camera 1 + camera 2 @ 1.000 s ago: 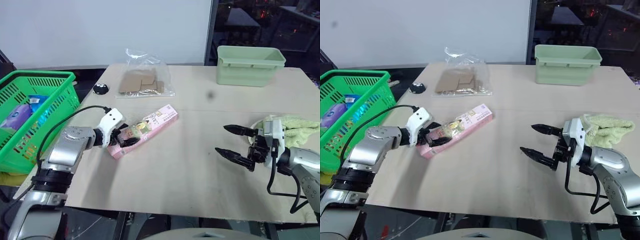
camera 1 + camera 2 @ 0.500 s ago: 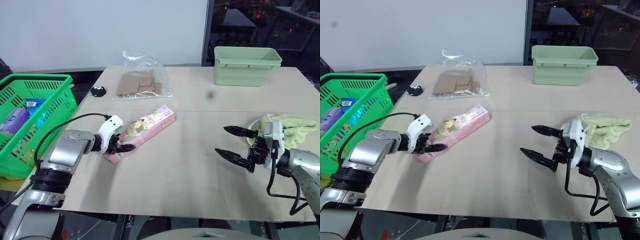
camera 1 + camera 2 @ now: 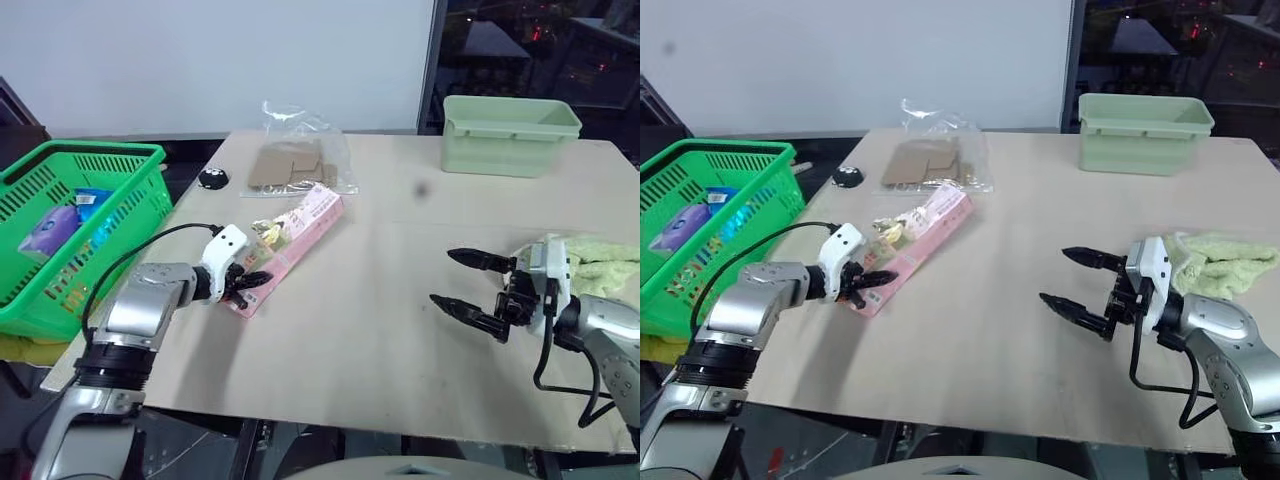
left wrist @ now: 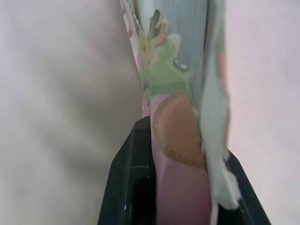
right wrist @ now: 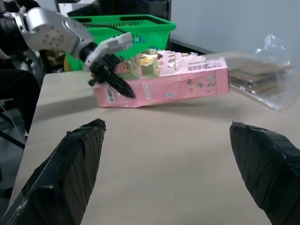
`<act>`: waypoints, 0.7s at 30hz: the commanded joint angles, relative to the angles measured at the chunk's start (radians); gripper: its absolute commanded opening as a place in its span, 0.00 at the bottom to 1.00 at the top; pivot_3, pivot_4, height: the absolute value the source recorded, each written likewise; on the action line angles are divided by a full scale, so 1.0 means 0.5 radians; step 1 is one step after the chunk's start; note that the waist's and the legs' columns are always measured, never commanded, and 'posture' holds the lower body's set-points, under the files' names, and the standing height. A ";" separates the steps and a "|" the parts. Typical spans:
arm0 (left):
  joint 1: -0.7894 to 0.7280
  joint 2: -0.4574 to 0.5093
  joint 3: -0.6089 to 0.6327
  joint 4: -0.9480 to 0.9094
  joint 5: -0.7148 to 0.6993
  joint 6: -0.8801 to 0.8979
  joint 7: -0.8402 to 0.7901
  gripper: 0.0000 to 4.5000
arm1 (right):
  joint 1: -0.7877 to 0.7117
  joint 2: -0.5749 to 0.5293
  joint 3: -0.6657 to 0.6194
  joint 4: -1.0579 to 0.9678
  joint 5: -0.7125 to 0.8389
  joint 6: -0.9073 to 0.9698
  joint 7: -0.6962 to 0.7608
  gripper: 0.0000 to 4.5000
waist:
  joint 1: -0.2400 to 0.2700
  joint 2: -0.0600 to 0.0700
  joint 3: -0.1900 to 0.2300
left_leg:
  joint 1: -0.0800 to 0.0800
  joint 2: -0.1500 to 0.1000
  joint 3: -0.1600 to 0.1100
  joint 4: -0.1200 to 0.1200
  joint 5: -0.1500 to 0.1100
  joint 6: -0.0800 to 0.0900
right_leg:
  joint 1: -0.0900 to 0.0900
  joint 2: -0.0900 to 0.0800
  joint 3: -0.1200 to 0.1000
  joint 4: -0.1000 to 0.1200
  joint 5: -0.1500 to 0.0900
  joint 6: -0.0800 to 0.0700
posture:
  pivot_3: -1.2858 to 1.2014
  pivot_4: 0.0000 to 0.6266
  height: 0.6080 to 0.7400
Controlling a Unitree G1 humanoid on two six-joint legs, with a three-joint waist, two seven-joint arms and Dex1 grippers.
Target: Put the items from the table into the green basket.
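1. The left gripper [image 3: 247, 284] was clamped on the near end of the pink carton [image 3: 290, 245], one black finger [image 4: 133, 183] pressed against each side of it in the left wrist view.
2. The carton lay on the table [image 3: 380, 330], running from the gripper away toward the plastic bag [image 3: 296, 160] of brown card pieces. Whether its held end was lifted clear of the tabletop I could not tell.
3. The small yellowish patch on the carton was part of its own printed, torn-open face.
4. The green basket [image 3: 70, 230] stood off the table's left edge, near the left arm. Inside it lay a purple packet [image 3: 50, 226] and a blue one [image 3: 92, 199].
5. The right gripper [image 3: 470, 290] hovered over the right part of the table with its jaws spread wide, nothing between them. In the right wrist view its two fingers [image 5: 63, 176] pointed across the table at the carton and the left gripper.
6. A pale green cloth [image 3: 595, 252] lay bunched just behind the right gripper, near the table's right edge.
7. A pale green tub [image 3: 510, 133] stood at the far right of the table, well apart from both grippers.
8. A small black round thing [image 3: 211, 177] lay at the far left edge of the table, beside the bag.
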 commanded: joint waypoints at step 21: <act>-0.644 0.468 1.017 1.003 0.249 -0.356 1.549 0.08 | -0.616 0.216 0.009 -0.048 0.378 0.187 -0.172 1.00 | -0.012 -0.036 0.011 | -0.017 0.001 -0.007 0.009 -0.002 0.003 | -0.012 0.008 -0.005 0.000 0.009 -0.001 | 0.51 0.00 1.00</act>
